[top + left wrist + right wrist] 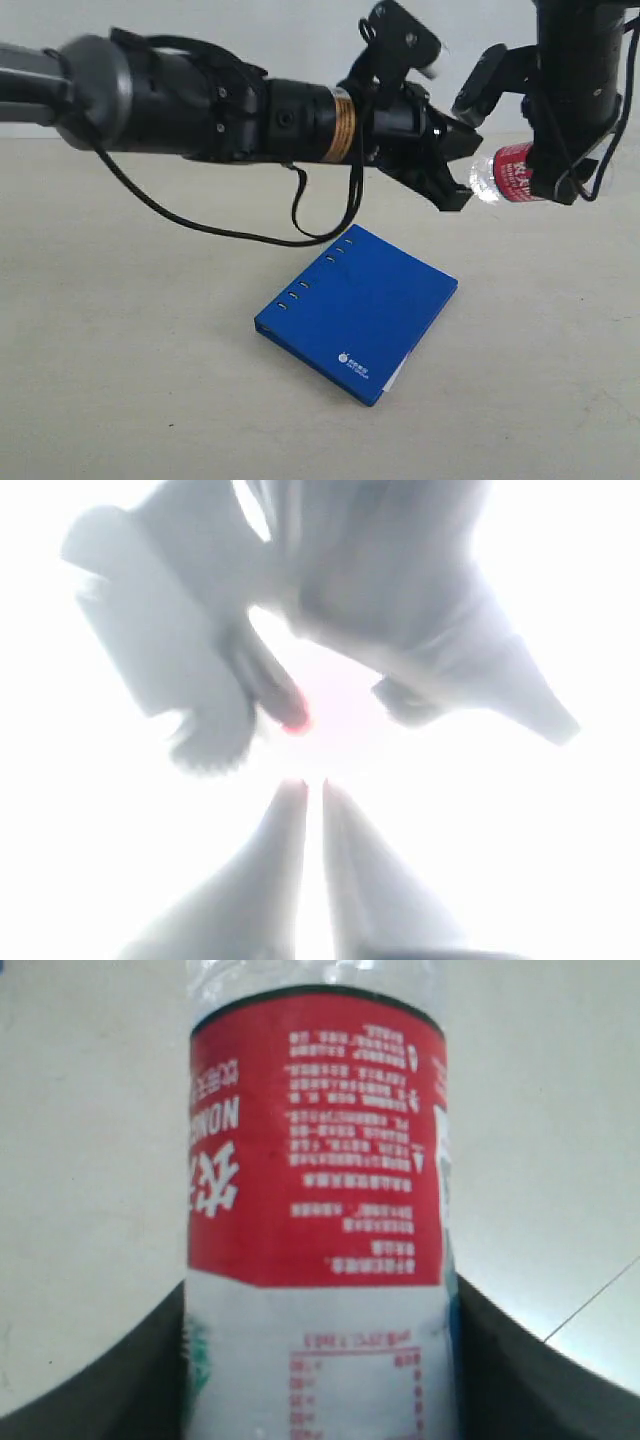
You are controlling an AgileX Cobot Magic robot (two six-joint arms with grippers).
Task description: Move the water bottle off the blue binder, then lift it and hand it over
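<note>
Two grippers hang above the pale table [110, 370]. The right gripper [552, 172] clamps the water bottle [510, 172], held sideways in the air, fingers [100, 1385] against both sides of its clear part next to the label. The left gripper [458, 170] sits at the bottle's 9 o'clock, just beside its clear end (wrist view washed out; fingers closed). The blue binder [365, 305] lies flat on the table at the bottle's 7 o'clock, well apart.

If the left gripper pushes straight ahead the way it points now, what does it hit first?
Most likely the clear end of the water bottle, held sideways just ahead of the left gripper; depth is unclear from this view, so it could slip past.
</note>
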